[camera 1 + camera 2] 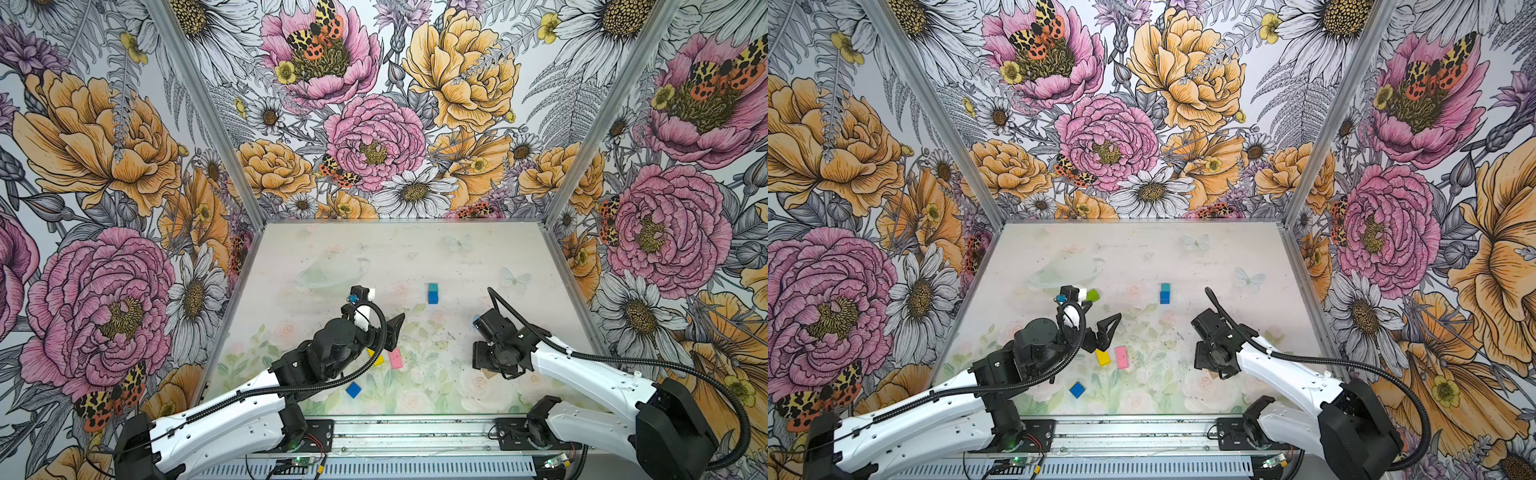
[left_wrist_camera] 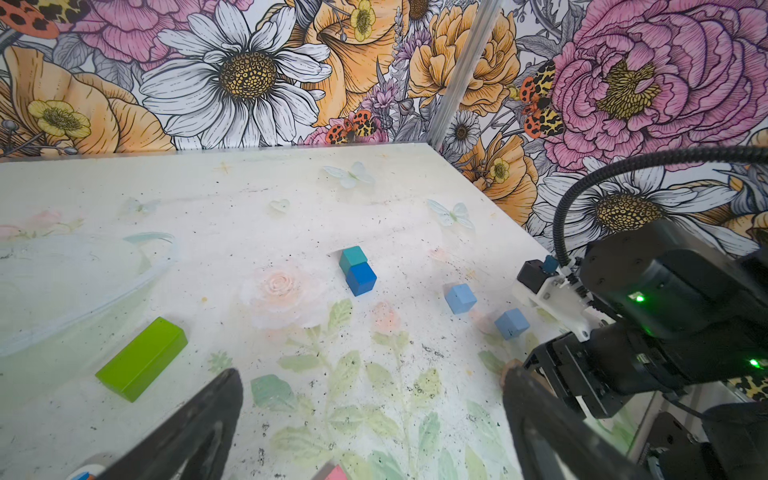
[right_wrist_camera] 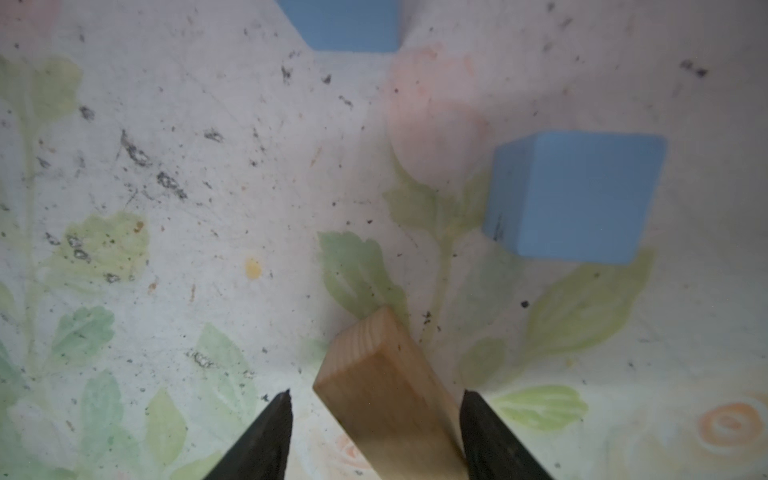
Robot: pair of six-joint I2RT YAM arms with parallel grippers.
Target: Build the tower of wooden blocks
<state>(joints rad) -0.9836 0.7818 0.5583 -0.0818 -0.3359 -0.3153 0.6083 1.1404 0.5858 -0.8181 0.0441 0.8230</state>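
The coming move, as I judge it, turns on the tan brick (image 3: pixel 390 395). It seems to rest on the worktop (image 1: pixel 415 249), nearer the robot than the touching teal and dark blue cube pair (image 1: pixel 433 292) and to its right. That puts it under the right arm (image 1: pixel 582 365), clearly the nearer one. The right jaws stand half spread astride the brick's narrow width. One tip touches a long side and the other shows a clear gap, so nothing looks pinched. The brick's long axis runs out ahead of the jaws but skewed between them, so closing would probably twist it straight. A light blue cube (image 3: pixel 577 195) lies near the brick, apart from it. The left jaws are spread wide and empty, left of the pair, near the green brick (image 2: pixel 141 359).
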